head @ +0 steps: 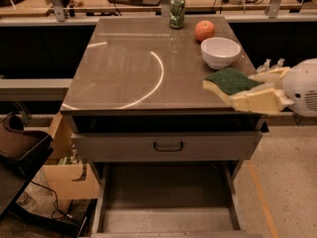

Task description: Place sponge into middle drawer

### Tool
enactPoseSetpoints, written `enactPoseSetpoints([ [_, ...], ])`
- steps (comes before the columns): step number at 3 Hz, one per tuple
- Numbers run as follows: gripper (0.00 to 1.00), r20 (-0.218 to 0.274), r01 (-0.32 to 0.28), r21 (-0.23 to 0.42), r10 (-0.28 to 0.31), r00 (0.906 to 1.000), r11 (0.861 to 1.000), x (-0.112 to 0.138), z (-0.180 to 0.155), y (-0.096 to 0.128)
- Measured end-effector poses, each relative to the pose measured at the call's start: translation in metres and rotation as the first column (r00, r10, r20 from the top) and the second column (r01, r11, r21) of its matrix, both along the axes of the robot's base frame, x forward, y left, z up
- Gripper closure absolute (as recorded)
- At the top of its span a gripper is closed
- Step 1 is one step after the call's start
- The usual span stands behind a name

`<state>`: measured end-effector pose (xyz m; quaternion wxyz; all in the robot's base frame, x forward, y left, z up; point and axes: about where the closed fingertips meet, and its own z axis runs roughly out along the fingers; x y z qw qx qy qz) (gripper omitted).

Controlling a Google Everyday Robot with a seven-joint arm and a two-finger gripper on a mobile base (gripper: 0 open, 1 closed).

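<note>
The sponge, dark green on top with pale yellow foam below, is held above the front right corner of the counter. My gripper comes in from the right and is shut on it, with pale fingers under and beside the foam. The middle drawer stands pulled out below, a wide grey box with a bare flat floor. The sponge is higher than the drawer and to its right.
A white bowl, an orange-red apple and a green can stand at the counter's back right. A shut drawer front with a dark loop handle sits above the open drawer. A cardboard box and cables lie at the lower left.
</note>
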<state>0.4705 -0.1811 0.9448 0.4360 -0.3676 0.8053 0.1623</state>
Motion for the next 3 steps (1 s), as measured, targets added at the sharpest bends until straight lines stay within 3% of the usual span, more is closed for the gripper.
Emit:
enactPoseSetpoints([
  [1,1.00,-0.061,0.031,-0.032,-0.033,0.9976,0.999,-0.053,-0.023,-0.032],
  [2,1.00,-0.127,0.055,-0.017,-0.056,0.9903,0.998,-0.099,-0.058,-0.066],
  [3,1.00,-0.208,0.039,0.026,-0.033,0.9775,0.999,-0.123,-0.101,-0.086],
])
